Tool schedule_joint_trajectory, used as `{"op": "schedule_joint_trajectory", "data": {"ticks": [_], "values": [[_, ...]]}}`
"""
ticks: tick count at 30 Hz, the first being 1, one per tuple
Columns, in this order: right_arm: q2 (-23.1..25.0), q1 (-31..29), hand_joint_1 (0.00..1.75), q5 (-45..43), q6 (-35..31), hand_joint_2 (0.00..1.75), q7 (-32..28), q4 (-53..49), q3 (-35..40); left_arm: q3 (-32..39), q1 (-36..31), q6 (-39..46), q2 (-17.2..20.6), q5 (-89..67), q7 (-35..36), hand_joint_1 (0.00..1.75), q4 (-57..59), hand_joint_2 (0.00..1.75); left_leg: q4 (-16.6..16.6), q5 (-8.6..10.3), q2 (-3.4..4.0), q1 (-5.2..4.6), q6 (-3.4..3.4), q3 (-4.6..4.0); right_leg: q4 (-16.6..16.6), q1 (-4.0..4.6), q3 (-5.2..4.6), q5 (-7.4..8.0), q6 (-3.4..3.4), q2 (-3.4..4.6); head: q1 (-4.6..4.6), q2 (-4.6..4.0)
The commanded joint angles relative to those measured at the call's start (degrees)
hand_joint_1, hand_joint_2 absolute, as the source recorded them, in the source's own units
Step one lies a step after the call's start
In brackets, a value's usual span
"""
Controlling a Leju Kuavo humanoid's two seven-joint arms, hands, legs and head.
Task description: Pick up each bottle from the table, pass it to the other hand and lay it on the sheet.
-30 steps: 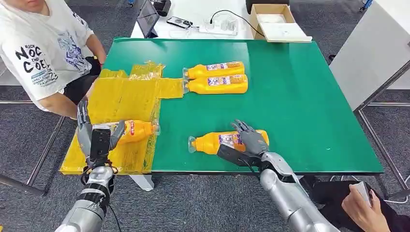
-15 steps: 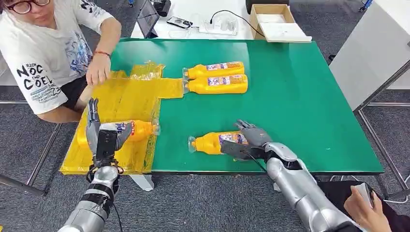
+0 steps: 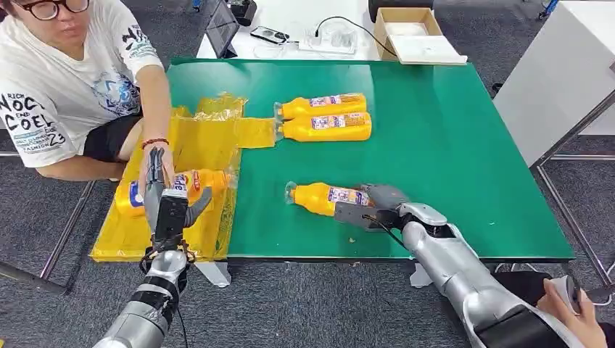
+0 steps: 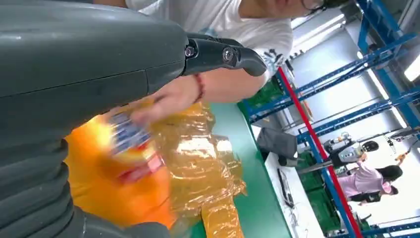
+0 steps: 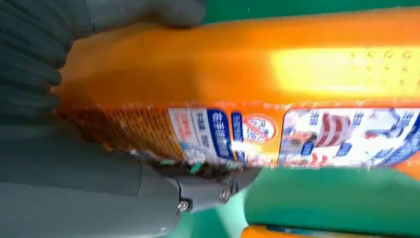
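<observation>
Right hand (image 3: 377,206) around bottle (image 3: 323,197) base (fingers partly hidden); left hand (image 3: 170,199) spread, empty.

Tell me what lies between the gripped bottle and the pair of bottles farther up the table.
Bare green table, in the head view: nothing between the gripped bottle and the pair.

sheet (image 3: 190,148): person's hand (image 3: 161,161) lies over the bottle (image 3: 178,187) there, blocking | far side: two bottles (image 3: 324,116) near its edge | green table (image 3: 450,159) right half: open
</observation>
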Motion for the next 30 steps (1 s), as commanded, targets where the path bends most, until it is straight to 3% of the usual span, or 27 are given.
{"op": "schedule_joint_trajectory", "data": {"ticks": [1,3,5,8,11,14,18,23,30], "values": [[2.37,7.15,1.75,-6.11,-10.79,1.75,-4.98,1.85,-1.77,-1.29,-1.27,-5.59,-1.44,3.43,0.17,0.0,3.04,1.75,-0.14,-0.04,-0.18,0.09,0.0,0.39,-0.22,0.13,0.51,-0.08,-0.17,-0.27,0.0,0.0],[5.8,14.64,1.75,-9.19,-22.85,1.75,-8.24,-11.29,-9.89,1.55,-0.06,-11.36,-3.54,4.59,0.17,0.0,1.66,1.75,-0.11,-0.04,-0.12,0.09,-0.01,0.3,-0.18,0.12,0.4,-0.05,-0.11,-0.17,0.0,0.0],[7.94,19.57,1.75,-6.69,-27.23,1.75,-6.16,-22.78,-13.25,2.87,1.69,-15.54,-5.36,4.63,1.51,0.0,-1.54,1.75,-0.11,-0.08,-0.02,0.11,-0.03,0.33,-0.19,0.15,0.44,-0.06,-0.15,-0.08,0.02,0.0],[7.8,20.01,1.75,-6.23,-26.12,1.75,-4.69,-24.91,-13.74,2.97,1.93,-15.76,-5.65,4.1,2.01,0.0,-1.99,1.75,0.02,-0.16,0.07,0.0,-0.05,0.07,0.06,0.08,0.17,-0.11,-0.14,0.04,0.0,0.0],[12.9,23.3,1.75,-6.74,-40.79,1.75,-14.01,-31.54,-21.67,3.41,3.15,-23.75,-7.2,8.67,4.35,0.0,-4.36,1.75,-0.01,-0.08,-0.07,0.0,-0.04,-0.17,0.02,0.08,-0.1,-0.08,-0.1,-0.11,-0.04,0.0],[13.97,26.13,1.75,-5.57,-47.44,1.75,-16.98,-38.07,-24.29,0.36,4.94,-30.52,-8.27,13.43,7.63,0.0,-8.27,1.75,0.1,-0.2,-0.12,0.02,-0.01,-0.19,0.11,0.07,-0.06,-0.23,-0.14,-0.15,0.0,0.0],[14.48,26.84,1.75,-6.65,-49.32,1.75,-19.23,-39.08,-25.44,-1.24,5.4,-31.48,-8.32,14.66,8.95,0.0,-9.31,1.75,0.07,-0.25,-0.1,0.05,0.0,-0.12,0.03,0.08,0.06,-0.26,-0.17,-0.18,-0.02,0.0],[14.85,26.27,1.75,-6.89,-50.81,1.75,-24.23,-34.26,-25.95,-6.62,7.19,-43.39,-7.45,25.04,13.27,0.0,-12.57,1.75,0.0,-0.13,-0.02,0.01,-0.02,-0.33,-0.01,0.04,-0.19,-0.11,-0.13,-0.06,-0.02,0.0],[16.63,24.71,1.75,-7.2,-47.18,1.75,-29.64,-24.85,-21.82,-12.08,8.81,-56.01,-5.84,37.31,17.44,0.0,-15.52,1.75,-0.05,-0.19,0.15,0.02,-0.03,-0.14,-0.09,0.08,-0.05,-0.11,-0.15,0.07,-0.02,0.0]]}}
